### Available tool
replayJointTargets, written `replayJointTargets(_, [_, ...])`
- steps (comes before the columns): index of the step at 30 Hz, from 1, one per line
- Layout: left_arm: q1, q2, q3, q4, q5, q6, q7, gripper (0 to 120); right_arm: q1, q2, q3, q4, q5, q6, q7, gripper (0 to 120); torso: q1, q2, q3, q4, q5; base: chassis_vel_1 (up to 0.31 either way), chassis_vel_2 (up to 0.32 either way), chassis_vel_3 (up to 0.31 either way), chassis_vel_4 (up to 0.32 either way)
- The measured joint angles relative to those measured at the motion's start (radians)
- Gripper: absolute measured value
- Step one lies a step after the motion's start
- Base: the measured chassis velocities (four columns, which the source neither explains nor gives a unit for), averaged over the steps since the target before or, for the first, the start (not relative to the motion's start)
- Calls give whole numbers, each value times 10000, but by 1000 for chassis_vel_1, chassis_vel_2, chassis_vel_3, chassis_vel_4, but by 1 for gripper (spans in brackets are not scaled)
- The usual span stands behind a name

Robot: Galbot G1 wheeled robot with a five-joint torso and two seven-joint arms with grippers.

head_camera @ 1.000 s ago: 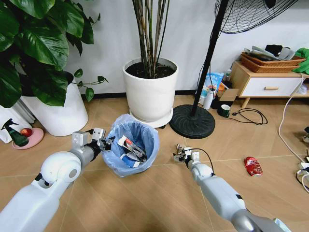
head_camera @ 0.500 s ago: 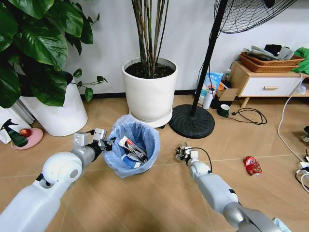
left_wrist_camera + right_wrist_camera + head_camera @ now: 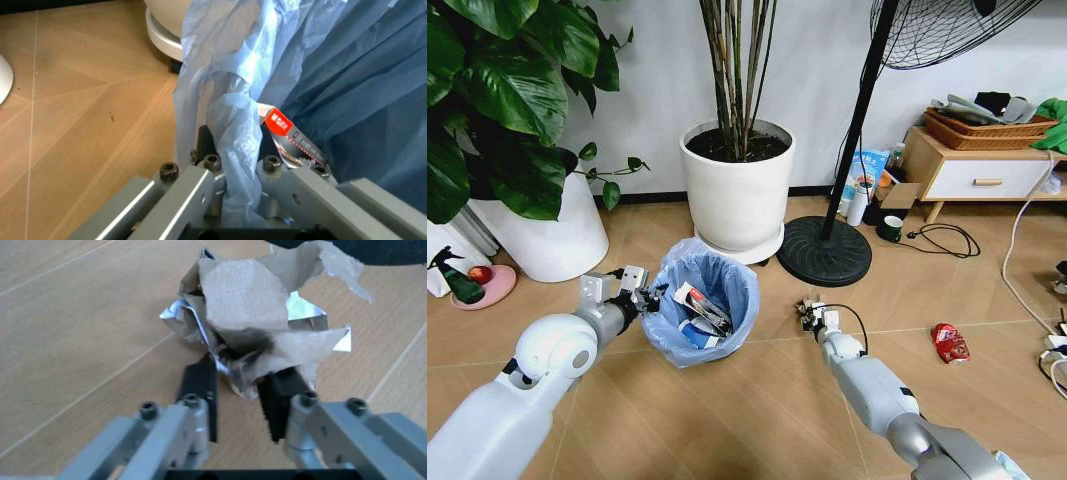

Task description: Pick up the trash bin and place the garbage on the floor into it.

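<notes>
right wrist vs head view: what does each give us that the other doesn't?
Right wrist view alone: the right gripper is closed on a crumpled paper-and-foil wad, its fingers pinching the lower edge.

Head view alone: the left gripper clamps the rim of the trash bin, which already holds litter; a crushed red can lies on the floor to the robot's right, with a fan base behind.

Both: the right gripper, the wad and the chevron floor.

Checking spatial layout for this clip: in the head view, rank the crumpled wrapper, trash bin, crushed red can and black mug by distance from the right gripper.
1. crumpled wrapper, in the right gripper.
2. trash bin, to its left.
3. crushed red can, to its right.
4. black mug, beyond, by the fan base.
</notes>
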Motion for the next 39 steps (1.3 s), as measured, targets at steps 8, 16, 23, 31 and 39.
replayJointTargets(8, [0,-18,-15,9,11,0,4,0,-26,-11,40,-5,-49,-22,-4,0,0,0,0,1,0,0,0,0,0])
replayJointTargets(16, [8,-60,-45,15,39,0,24,0,-167,-68,133,215,-49,-36,18,0,0,0,0,1,1,0,0,0,0])
replayJointTargets(23, [14,-68,-79,14,42,1,29,0,-564,-381,182,1563,-6,-84,165,0,0,0,1,0,2,0,0,0,0])
replayJointTargets(31, [41,-92,-110,-18,51,1,30,0,-1236,-1288,45,4495,136,-66,330,0,0,0,0,0,3,0,0,0,0])
replayJointTargets(39, [66,-69,-149,-38,55,0,10,0,-1651,-3254,-277,7893,1470,-376,164,0,0,0,0,0,-3,0,0,0,0])
